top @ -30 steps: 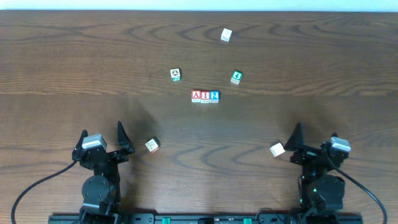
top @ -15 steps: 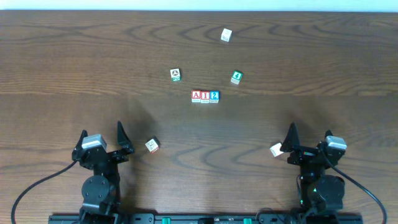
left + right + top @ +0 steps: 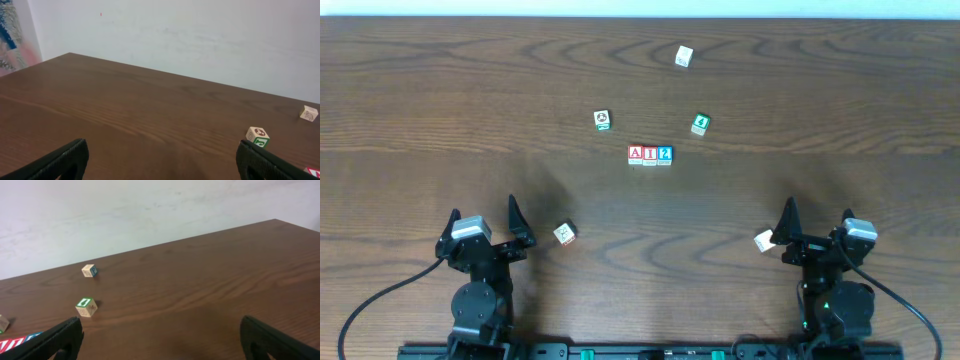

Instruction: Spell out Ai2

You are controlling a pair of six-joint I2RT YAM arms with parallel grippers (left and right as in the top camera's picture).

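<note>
Three letter blocks stand side by side in a row at the table's middle: a red A block (image 3: 636, 154), a red I block (image 3: 650, 154) and a blue 2 block (image 3: 665, 154). The row's edge shows at the lower left of the right wrist view (image 3: 12, 343). My left gripper (image 3: 483, 222) is open and empty at the near left. My right gripper (image 3: 817, 222) is open and empty at the near right. Both are far from the row.
Loose blocks lie around: a green-marked one (image 3: 602, 120), a green one (image 3: 700, 124), a white one far back (image 3: 684, 56), one by the left gripper (image 3: 564, 234) and one by the right gripper's left finger (image 3: 765, 240).
The right gripper has shifted a little to the left, its left finger now next to the nearby white block. The left arm and the blocks have not moved.
</note>
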